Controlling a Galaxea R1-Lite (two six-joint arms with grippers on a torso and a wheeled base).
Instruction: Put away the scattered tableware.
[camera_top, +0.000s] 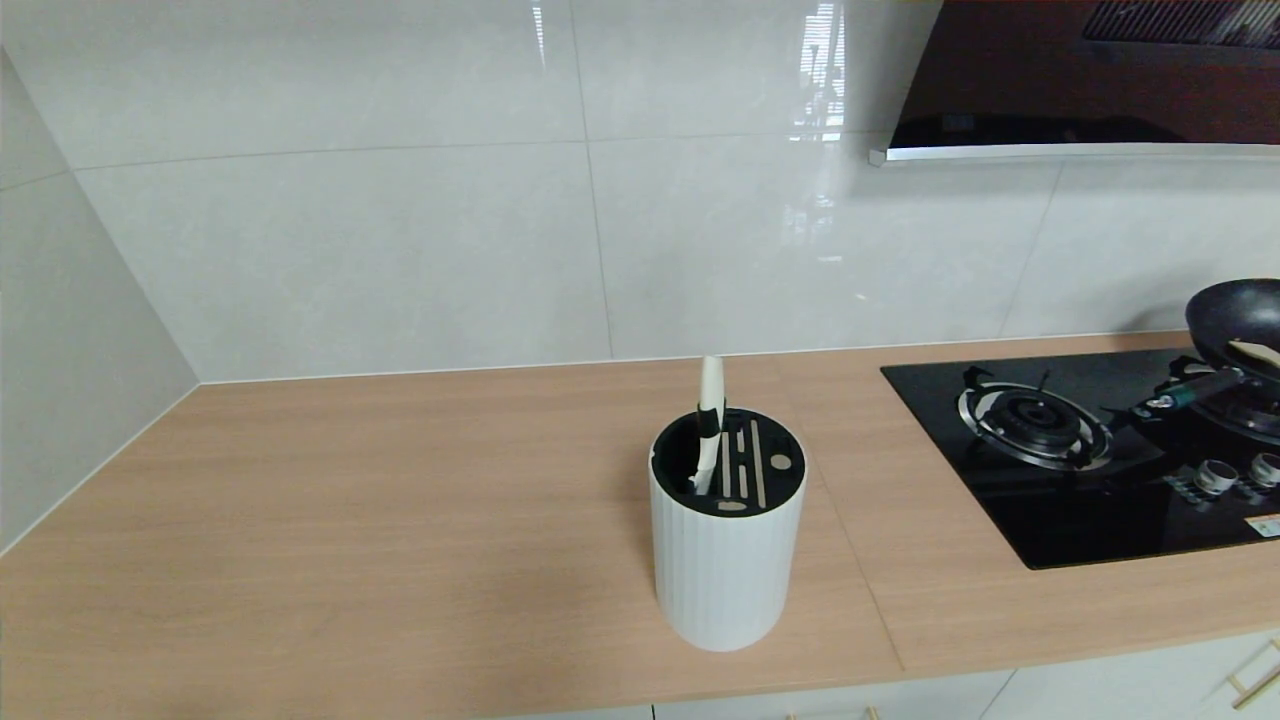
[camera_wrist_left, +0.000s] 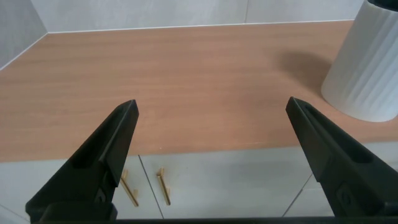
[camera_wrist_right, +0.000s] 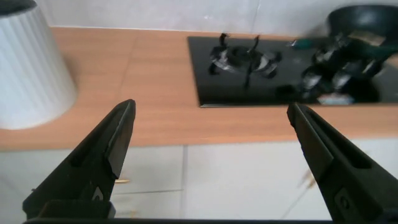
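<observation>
White ribbed holder (cylindrical) holds cream utensil; wooden counter.

Bright kitchen corner.
Glossy pale tiled wall shines above a light wooden countertop; black glass gas hob at right, dark slanted range hood above, white cabinet doors below.

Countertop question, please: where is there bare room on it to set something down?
The widest bare stretch of countertop runs from the left wall to the white holder. A narrower strip lies between holder and hob. The hob side is crowded with burners and a pan.
</observation>
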